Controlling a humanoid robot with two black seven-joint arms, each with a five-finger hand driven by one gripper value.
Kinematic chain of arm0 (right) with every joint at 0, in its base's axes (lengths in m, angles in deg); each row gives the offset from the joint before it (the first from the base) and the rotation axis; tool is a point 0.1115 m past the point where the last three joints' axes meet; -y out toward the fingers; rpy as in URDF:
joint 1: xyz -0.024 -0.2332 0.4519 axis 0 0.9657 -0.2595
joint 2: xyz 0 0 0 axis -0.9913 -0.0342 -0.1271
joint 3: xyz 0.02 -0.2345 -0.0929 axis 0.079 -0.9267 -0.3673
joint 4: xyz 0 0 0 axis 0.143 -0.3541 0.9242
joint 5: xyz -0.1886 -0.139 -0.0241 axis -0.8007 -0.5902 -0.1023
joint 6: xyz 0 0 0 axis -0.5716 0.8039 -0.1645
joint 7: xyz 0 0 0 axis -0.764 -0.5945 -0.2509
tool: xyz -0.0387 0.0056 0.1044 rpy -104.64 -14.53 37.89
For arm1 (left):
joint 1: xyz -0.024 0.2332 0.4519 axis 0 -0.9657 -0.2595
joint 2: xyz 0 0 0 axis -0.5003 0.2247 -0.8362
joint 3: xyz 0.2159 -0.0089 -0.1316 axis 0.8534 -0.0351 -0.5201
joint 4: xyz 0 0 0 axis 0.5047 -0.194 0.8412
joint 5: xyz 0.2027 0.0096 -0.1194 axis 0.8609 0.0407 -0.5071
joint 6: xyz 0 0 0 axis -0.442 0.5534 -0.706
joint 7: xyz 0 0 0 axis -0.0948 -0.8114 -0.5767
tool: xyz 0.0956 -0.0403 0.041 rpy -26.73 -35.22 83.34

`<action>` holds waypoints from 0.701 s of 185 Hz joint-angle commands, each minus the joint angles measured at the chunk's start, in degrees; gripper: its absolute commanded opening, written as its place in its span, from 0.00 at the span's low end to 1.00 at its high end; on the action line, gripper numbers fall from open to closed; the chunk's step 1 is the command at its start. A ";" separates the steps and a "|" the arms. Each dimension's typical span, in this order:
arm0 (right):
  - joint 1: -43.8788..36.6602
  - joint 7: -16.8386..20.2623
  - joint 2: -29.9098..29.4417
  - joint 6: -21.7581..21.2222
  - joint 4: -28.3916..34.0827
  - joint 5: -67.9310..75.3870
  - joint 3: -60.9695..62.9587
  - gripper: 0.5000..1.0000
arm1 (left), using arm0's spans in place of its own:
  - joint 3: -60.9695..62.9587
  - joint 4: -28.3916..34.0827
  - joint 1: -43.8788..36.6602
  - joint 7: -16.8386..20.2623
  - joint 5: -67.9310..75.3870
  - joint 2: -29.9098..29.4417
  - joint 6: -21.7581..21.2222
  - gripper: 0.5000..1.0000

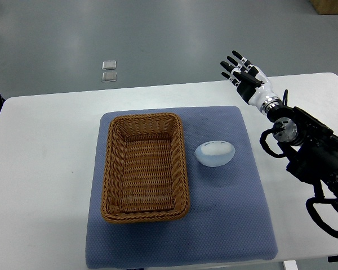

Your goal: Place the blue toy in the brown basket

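Nothing done yet: toy (214,153) sits on the mat (225,225) just right of the empty basket (145,167), right hand (245,77) hovers over the counter's (45,169) far edge, fingers (232,66) spread and holding nothing, grasp and drop both pending.

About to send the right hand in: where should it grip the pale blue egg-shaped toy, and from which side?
Grip the pale blue egg-shaped toy across its narrow middle, coming from above and the right. It lies on its side on the blue mat, long axis left-right, with the brown wicker basket close on its left. The open right hand has that side free.
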 commanded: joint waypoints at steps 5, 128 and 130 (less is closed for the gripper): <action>-0.09 0.00 0.01 0.00 0.00 0.08 0.00 0.81 | -0.10 0.14 0.01 0.01 -0.09 0.00 0.01 1.00; -0.09 0.00 0.18 0.09 0.00 0.00 0.00 0.81 | 0.52 0.66 -0.08 -0.08 0.00 0.00 -0.08 1.00; -0.09 0.00 0.18 0.09 0.00 0.00 0.00 0.81 | 0.52 0.66 -0.08 -0.08 0.00 0.00 -0.08 1.00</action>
